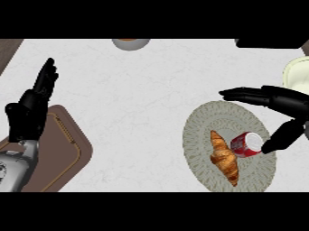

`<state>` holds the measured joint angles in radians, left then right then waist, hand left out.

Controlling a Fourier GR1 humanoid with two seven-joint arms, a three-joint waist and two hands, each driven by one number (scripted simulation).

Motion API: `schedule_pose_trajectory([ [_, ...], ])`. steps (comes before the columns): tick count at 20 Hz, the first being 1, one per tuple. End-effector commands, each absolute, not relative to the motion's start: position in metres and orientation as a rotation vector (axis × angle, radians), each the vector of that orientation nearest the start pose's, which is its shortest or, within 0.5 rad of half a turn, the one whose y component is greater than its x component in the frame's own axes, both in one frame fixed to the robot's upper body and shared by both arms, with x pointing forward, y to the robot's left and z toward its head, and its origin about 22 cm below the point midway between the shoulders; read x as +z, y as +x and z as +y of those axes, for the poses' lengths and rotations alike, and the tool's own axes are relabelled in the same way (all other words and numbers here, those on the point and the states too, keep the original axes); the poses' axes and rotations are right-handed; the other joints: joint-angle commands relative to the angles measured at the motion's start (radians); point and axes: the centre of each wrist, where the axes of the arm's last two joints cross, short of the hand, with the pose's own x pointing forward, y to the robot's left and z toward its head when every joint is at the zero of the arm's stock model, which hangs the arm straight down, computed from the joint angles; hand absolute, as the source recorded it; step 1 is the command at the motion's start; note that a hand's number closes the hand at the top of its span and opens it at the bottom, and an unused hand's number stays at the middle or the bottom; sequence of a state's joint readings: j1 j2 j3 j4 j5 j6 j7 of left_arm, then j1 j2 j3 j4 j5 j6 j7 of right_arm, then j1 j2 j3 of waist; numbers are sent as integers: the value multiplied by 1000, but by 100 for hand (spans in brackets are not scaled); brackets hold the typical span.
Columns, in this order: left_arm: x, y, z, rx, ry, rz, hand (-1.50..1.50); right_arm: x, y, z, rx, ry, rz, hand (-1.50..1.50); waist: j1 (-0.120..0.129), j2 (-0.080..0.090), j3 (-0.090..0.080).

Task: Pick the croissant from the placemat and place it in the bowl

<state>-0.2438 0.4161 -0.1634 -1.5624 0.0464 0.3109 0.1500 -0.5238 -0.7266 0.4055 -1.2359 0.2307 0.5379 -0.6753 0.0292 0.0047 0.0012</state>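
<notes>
Left hand [32, 106] sits near the counter's [137, 99] left edge, fingers straight and pointing up, holding nothing. Resting only, parked out of the way so the right side has room. Under its forearm lies a brown board [67, 149] with rounded corners, at the front-left corner of the counter, no use for this task as far as I can judge.

At the back edge, about the middle, a small round vessel [130, 43] is cut by the view; can't tell what it is.

Right of middle, toward the front edge: round woven grey placemat [207, 117]. Croissant [224, 157] lies on it, long axis running roughly back to front, not yet lifted. Just beside it to the right, a red and white can [246, 144] stands upright on the same mat, near or touching the croissant, can't tell which.

Right hand [287, 110] hovers over the mat's right part, fingers held close together and reaching left, thumb pointing down close by the can. Nothing in its grasp. Judged: an approach pose for the croissant, but the can sits between thumb and pastry and could get knocked.

Cream bowl [305, 74] at the right edge, partly cut off, just behind the right hand: short carry once the croissant is held.
</notes>
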Motion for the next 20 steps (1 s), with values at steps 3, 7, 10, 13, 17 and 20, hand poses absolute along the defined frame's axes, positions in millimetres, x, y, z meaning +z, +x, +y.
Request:
schedule_pose_trajectory([
  [3,86,296,254,-183,383,-1669,0,90,346,-298,1743,408,-1516,-150,-8,1,0],
  [7,81,281,256,-180,381,-1654,0,87,332,-257,1872,379,-1481,-150,-14,-7,-1],
  [10,111,304,264,-168,391,-1659,0,52,320,-250,1926,341,-1384,-150,-21,-4,-1],
  [13,71,288,255,-161,370,-1648,0,63,333,-259,1948,243,-1339,-150,-23,-4,-1],
  [17,82,283,283,-160,388,-1651,0,21,313,-236,1948,223,-1334,-150,-21,-4,-1],
  [20,88,277,263,-161,393,-1648,0,17,323,-235,1950,238,-1337,-150,-20,-5,-1],
])
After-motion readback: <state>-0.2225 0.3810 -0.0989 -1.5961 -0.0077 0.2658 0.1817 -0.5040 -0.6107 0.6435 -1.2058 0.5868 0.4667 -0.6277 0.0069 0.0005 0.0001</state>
